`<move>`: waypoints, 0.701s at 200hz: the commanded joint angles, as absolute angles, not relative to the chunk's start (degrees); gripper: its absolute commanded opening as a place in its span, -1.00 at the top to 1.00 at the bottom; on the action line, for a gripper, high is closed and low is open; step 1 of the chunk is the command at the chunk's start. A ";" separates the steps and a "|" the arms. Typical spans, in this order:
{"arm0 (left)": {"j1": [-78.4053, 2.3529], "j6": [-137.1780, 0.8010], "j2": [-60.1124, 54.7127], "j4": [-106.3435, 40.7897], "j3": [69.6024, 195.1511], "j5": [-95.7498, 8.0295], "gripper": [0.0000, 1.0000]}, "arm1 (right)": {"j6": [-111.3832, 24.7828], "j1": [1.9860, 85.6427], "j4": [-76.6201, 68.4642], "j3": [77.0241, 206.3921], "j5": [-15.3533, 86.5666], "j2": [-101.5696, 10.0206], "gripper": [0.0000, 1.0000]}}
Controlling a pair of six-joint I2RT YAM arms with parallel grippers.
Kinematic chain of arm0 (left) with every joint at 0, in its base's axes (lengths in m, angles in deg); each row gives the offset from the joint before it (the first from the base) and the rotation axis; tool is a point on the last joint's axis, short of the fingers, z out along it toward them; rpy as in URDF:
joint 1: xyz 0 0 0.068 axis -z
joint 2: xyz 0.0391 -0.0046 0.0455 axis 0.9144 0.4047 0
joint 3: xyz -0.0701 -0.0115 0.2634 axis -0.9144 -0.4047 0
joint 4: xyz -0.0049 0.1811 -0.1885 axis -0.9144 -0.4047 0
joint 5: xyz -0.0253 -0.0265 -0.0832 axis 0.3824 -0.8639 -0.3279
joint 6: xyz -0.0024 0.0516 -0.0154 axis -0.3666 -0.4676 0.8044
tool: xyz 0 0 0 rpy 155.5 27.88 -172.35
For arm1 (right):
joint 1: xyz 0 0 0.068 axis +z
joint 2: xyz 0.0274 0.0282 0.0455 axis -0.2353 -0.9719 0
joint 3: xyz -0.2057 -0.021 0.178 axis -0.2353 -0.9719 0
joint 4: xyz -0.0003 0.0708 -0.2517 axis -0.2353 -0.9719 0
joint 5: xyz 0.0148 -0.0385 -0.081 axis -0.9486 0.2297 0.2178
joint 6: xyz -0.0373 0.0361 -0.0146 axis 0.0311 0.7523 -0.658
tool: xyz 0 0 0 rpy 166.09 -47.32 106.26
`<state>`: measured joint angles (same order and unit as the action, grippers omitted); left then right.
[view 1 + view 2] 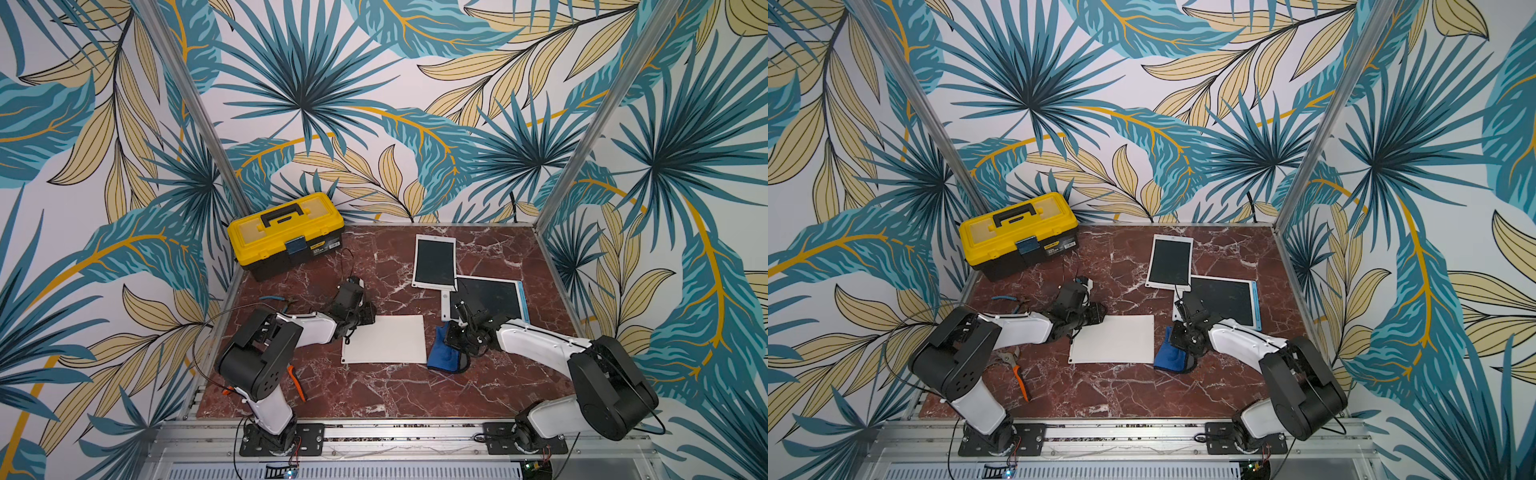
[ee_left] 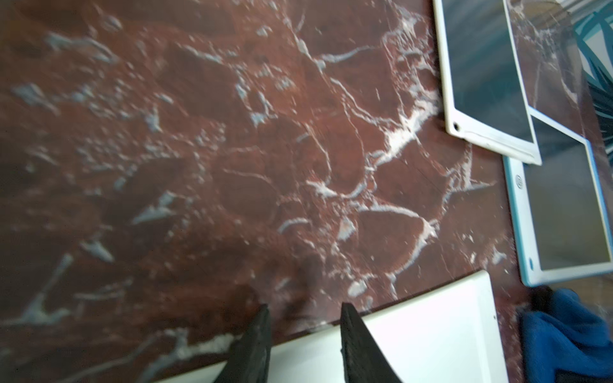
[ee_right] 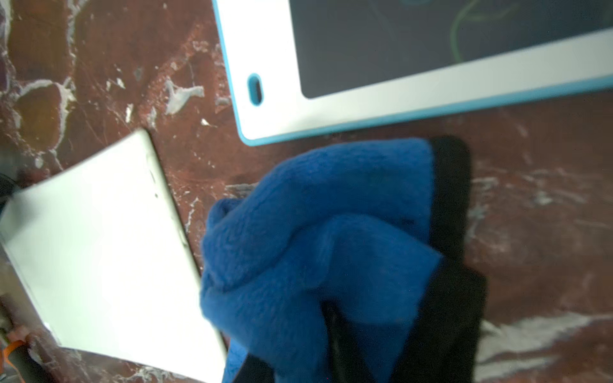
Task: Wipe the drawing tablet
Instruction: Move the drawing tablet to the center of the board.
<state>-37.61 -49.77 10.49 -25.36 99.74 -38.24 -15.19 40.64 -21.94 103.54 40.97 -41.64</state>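
the wiping itself is judged not yet begun; only the pickup of the cloth looks under way. the blue cloth [image 3: 315,232] lies bunched on the surface [image 1: 374,395] near its middle, a little toward the right edge. the right pincer [image 1: 449,347] is seen clamped on it in the right wrist view, with the fabric gathered between the dark fingers. whether the cloth is lifted clear of the surface cannot be told.

the blue-framed drawing tablet [image 1: 490,297] is laid flat toward the far right corner, just beyond the cloth and apart from it. faint green lines are seen on its dark screen in the right wrist view, so it is taken as unwiped. a white-framed tablet [image 1: 434,262] is laid nearer the far edge, its near corner lying over the blue-framed one. a plain white panel [image 1: 384,338] is set flat at the middle of the surface, just left of the cloth. which of these the task means cannot be settled from the pictures.

the left pincer [image 2: 304,308] is held with its jaws apart at the panel's far left corner, and nothing is seen gripped between them. a yellow toolbox [image 1: 286,232] is kept at the far left corner, and pliers [image 1: 297,382] are found near the left edge.

what is left, by this judgement: the cloth is to be carried onto the screen and rubbed across it.
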 commanded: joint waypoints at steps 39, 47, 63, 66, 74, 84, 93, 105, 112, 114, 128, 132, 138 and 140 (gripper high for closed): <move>-33.94 -43.36 3.91 -28.39 93.99 -43.24 0.31 | -19.78 41.43 -32.01 99.93 37.68 -36.17 0.69; -33.78 -43.32 2.46 -28.29 93.65 -44.54 0.31 | -20.94 41.44 -34.42 100.68 39.08 -33.80 0.70; -34.27 -45.06 -1.56 -28.44 92.76 -44.88 0.30 | -22.92 41.47 -39.24 102.00 42.24 -28.88 0.71; -34.49 -45.13 -2.55 -28.43 92.45 -44.11 0.30 | -23.20 41.42 -40.04 102.18 42.62 -28.12 0.71; -35.81 -45.32 -5.28 -28.88 91.75 -43.13 0.29 | -23.72 41.42 -41.50 102.60 43.47 -26.53 0.72; -38.46 -44.36 -8.11 -31.26 91.44 -42.36 0.36 | -24.05 41.47 -42.88 102.92 43.93 -24.85 0.75; -40.91 -42.59 -10.06 -35.78 92.08 -40.29 0.49 | -24.05 41.41 -43.21 103.01 43.58 -23.88 0.75; -42.05 -42.96 -12.34 -40.47 92.64 -36.99 0.52 | -23.71 41.53 -42.72 102.76 42.48 -23.29 0.75; -42.04 -43.63 -13.54 -42.51 92.67 -34.98 0.52 | -23.44 41.56 -42.15 102.54 41.76 -23.27 0.75; -42.04 -43.65 -13.95 -43.03 92.67 -34.45 0.52 | -23.42 41.52 -42.02 102.45 41.60 -23.26 0.75; -42.04 -43.79 -15.81 -45.87 92.04 -33.46 0.49 | -23.07 41.74 -39.81 102.03 39.71 -23.74 0.75; -42.05 -43.56 -16.16 -46.57 91.79 -33.59 0.48 | -23.07 41.80 -39.29 101.96 39.14 -24.06 0.75; -42.04 -42.94 -16.70 -47.60 91.27 -33.84 0.48 | -23.07 41.92 -38.60 102.16 38.64 -24.63 0.75; -42.09 -42.67 -16.87 -47.99 91.09 -33.94 0.48 | -23.07 41.91 -38.45 102.25 38.53 -24.84 0.75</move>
<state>-42.12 -43.52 -14.60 -39.46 92.16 -36.73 -22.40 41.38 -39.22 102.49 40.97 -23.67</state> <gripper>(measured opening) 0.258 0.127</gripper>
